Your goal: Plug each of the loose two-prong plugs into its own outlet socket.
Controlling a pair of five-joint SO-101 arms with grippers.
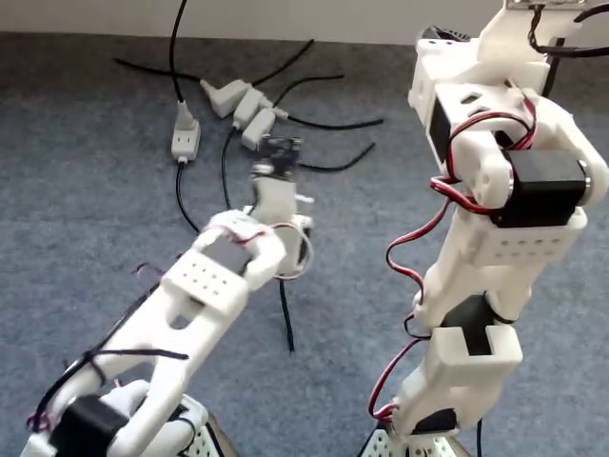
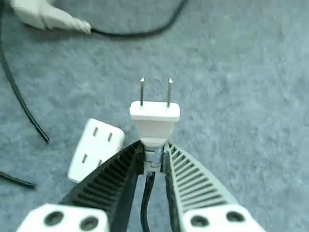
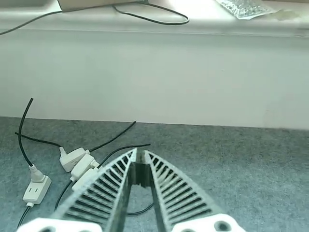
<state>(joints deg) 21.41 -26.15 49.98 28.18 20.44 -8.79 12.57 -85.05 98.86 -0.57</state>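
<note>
We hold one plug (image 2: pixel 154 113), left gripper (image 2: pixel 153 150) clamped on neck, not yet in socket (image 2: pixel 95 150) beside; right gripper (image 3: pixel 140 155) closed, empty.

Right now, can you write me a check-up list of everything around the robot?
Surface: grey carpet.
Job's things: plug held with its prongs pointing out; socket on the carpet close by, its visible slots free; three more white cord ends lying together.
Clutter: cardboard box, thin cable and clear plastic bag on the white ledge behind.
Grippers: left gripper shut on the plug; right gripper shut, empty.
Cables: black cables loose across the carpet.
Surroundings: white wall behind.
</note>
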